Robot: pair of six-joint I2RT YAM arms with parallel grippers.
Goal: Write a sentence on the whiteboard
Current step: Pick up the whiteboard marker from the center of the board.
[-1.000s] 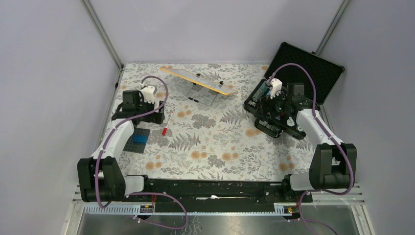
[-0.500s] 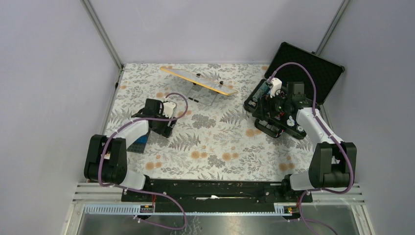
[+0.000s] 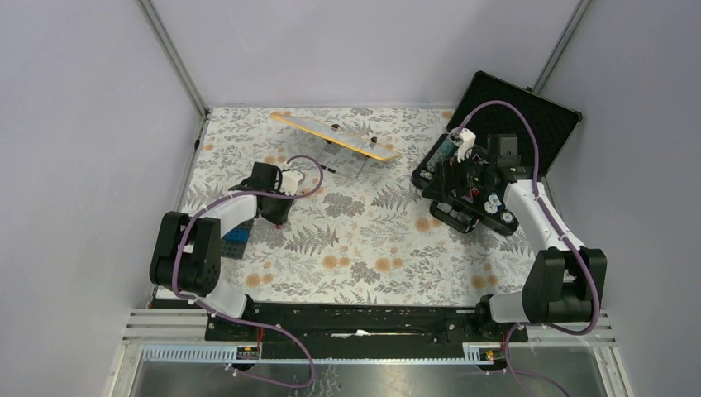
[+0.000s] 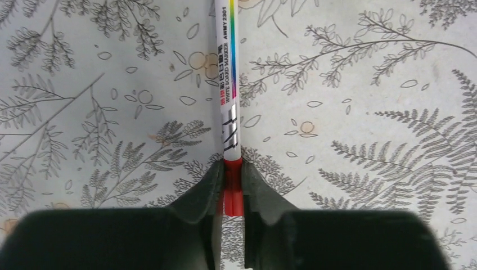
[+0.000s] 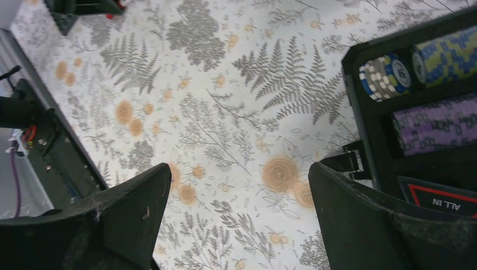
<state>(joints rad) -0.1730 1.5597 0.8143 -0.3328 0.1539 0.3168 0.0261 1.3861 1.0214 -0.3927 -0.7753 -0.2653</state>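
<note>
A white marker (image 4: 228,84) with a red end lies on the floral table cloth. My left gripper (image 4: 232,191) is shut on that red end, low over the cloth and left of centre (image 3: 278,215). The whiteboard (image 3: 335,136), white with an orange rim, stands tilted at the back of the table, a short way beyond the left gripper. The sentence does not show on it from this angle. My right gripper (image 5: 239,174) hangs open over the cloth by the black case, holding nothing.
An open black case (image 3: 512,112) at the back right holds rows of poker chips (image 5: 388,73). A blue and dark building plate (image 3: 234,236) lies by the left arm. Grey walls and a metal post (image 3: 174,58) bound the table.
My left arm came down to the marker, and its jaws closed on the red end. The right arm barely moved.
</note>
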